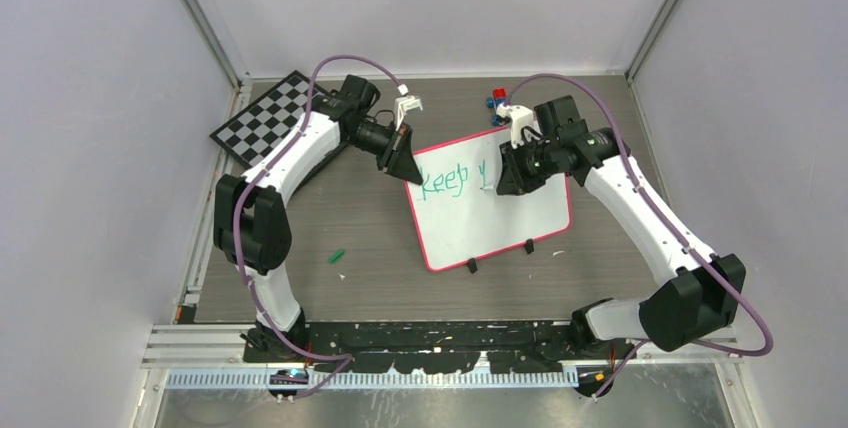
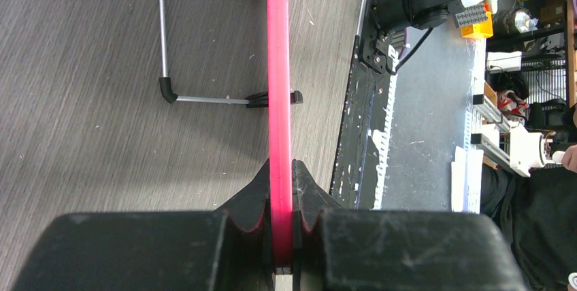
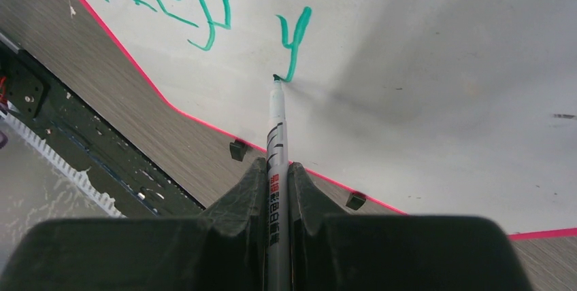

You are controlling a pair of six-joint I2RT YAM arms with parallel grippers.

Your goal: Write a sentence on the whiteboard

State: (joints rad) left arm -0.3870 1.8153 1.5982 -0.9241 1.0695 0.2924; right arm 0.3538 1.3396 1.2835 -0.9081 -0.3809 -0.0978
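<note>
Right jaws grip the marker (image 3: 277, 134), tip on the whiteboard (image 3: 422, 66) at the tail of "y" (image 3: 294, 39); unwritten board lies to its right. Left jaws clamp the rim (image 2: 277, 100).

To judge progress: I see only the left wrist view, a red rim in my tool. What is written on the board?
Observer: The whiteboard shows green lettering, "Keep y".
Operator: Does the pen touch it?
Observer: Yes. The marker tip seems to rest at the tail of the y, held by the right tool.
Operator: Is anything loose nearby?
Observer: A small green piece lies on the table, left of the board in the top view.
</note>
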